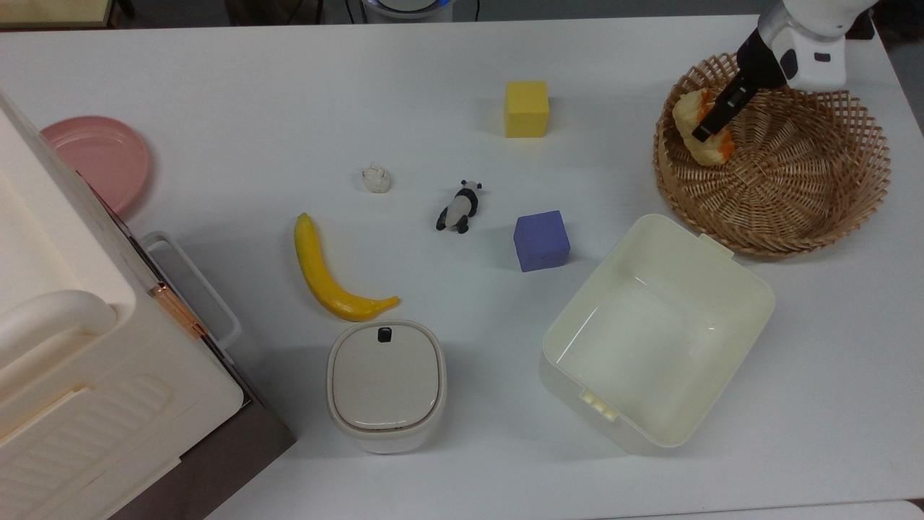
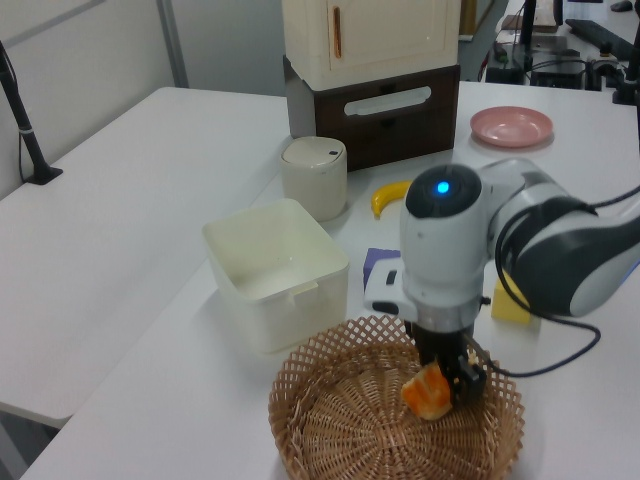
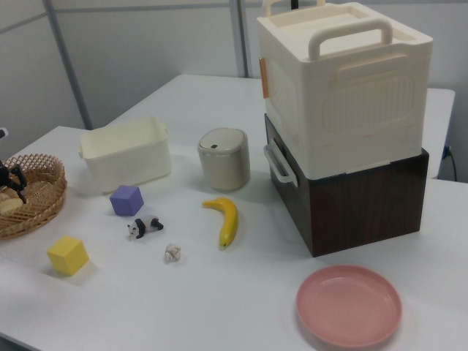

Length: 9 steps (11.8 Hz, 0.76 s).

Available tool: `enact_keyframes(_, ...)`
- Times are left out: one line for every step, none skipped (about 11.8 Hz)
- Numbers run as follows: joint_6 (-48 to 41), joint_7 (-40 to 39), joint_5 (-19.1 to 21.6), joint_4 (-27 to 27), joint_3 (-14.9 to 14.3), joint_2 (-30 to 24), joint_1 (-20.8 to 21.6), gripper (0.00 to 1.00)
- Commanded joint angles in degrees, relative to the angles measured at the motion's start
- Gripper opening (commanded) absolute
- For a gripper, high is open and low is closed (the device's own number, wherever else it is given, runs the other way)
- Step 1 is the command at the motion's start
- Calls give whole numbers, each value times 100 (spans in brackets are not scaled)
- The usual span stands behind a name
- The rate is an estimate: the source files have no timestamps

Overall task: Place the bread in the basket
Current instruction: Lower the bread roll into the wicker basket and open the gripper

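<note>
The end effector (image 1: 706, 128) grips the bread (image 1: 697, 134) between its fingers — inside the basket (image 1: 830, 209), near its rim.

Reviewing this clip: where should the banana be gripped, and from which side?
Grip the banana at its thick middle, coming straight down from above. It lies flat and curved on the table with open space on both sides, so the pincer should close across its narrow width.

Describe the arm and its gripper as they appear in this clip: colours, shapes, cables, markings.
The arm is glossy white with rounded, bulbous joints and dark grey bands between segments. A blue light glows on the wrist housing. A black cable loops beside the wrist. The gripper is black, with slim dark jaws below a white flange.
</note>
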Motion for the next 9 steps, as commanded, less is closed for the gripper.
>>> enact_keyframes(197, 217, 91, 143, 16, 290, 72, 75)
enact_keyframes(162, 253, 91, 152, 34, 282, 72, 89)
enact_keyframes(144, 288, 91, 161, 34, 273, 72, 100)
enact_keyframes(135, 288, 65, 161, 34, 247, 80, 100)
enact_keyframes(100, 288, 47, 161, 26, 212, 72, 100)
enact_keyframes(48, 288, 47, 161, 25, 107, 63, 100)
enact_keyframes(-40, 288, 47, 169, -1, 10, 54, 100)
enact_keyframes(-171, 288, 47, 239, -27, -121, 37, 100)
enact_keyframes(-303, 279, 56, 283, -27, -349, -7, 100)
